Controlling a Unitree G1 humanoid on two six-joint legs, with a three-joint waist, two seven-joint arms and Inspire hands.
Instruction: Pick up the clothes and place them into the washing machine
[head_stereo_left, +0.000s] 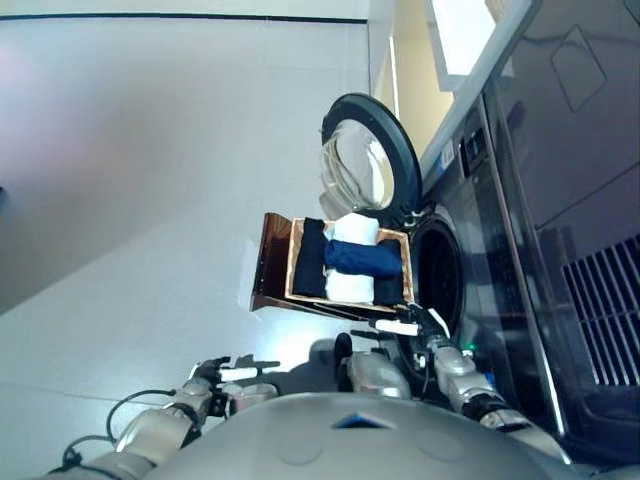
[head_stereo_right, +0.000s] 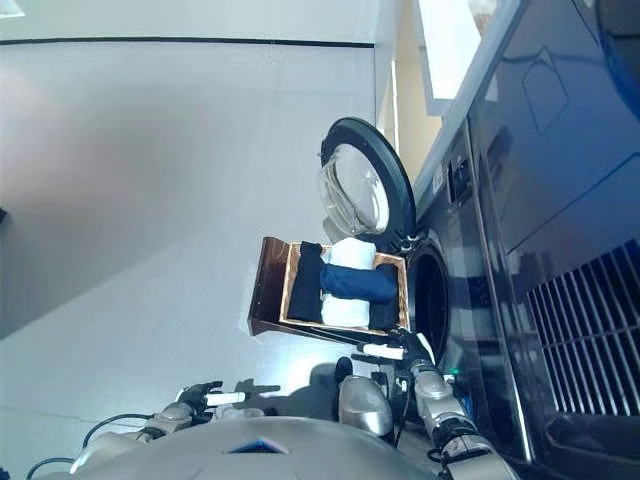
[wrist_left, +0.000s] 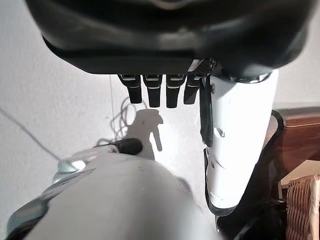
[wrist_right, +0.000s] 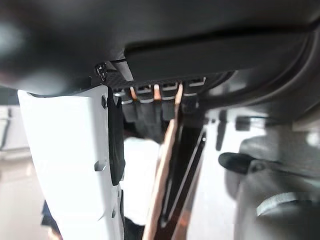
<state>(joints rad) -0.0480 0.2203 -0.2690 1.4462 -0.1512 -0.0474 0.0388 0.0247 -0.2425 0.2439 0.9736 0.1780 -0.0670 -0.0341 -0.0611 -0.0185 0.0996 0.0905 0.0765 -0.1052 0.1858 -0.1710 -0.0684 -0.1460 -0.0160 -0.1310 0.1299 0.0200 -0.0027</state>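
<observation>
Folded clothes fill a wicker basket (head_stereo_left: 405, 262) on a brown wooden stand (head_stereo_left: 272, 262): a navy piece (head_stereo_left: 362, 259) lies across white pieces (head_stereo_left: 355, 228), with a black piece (head_stereo_left: 311, 257) beside them. The washing machine's drum opening (head_stereo_left: 440, 275) is right next to the basket, its round door (head_stereo_left: 372, 160) swung open. My right hand (head_stereo_left: 415, 325) hovers at the basket's near edge, fingers (wrist_right: 150, 102) straight and holding nothing. Off to the left, over the floor, my left hand (head_stereo_left: 225, 375) is open, its fingers (wrist_left: 157, 92) and white-covered thumb (wrist_left: 235, 140) empty.
The dark front of the washing machine (head_stereo_left: 520, 230) runs along the right side. Pale floor (head_stereo_left: 150, 200) stretches to the left of the stand. The stand's wooden side (wrist_left: 300, 135) and the wicker (wrist_left: 302, 207) show past my left thumb.
</observation>
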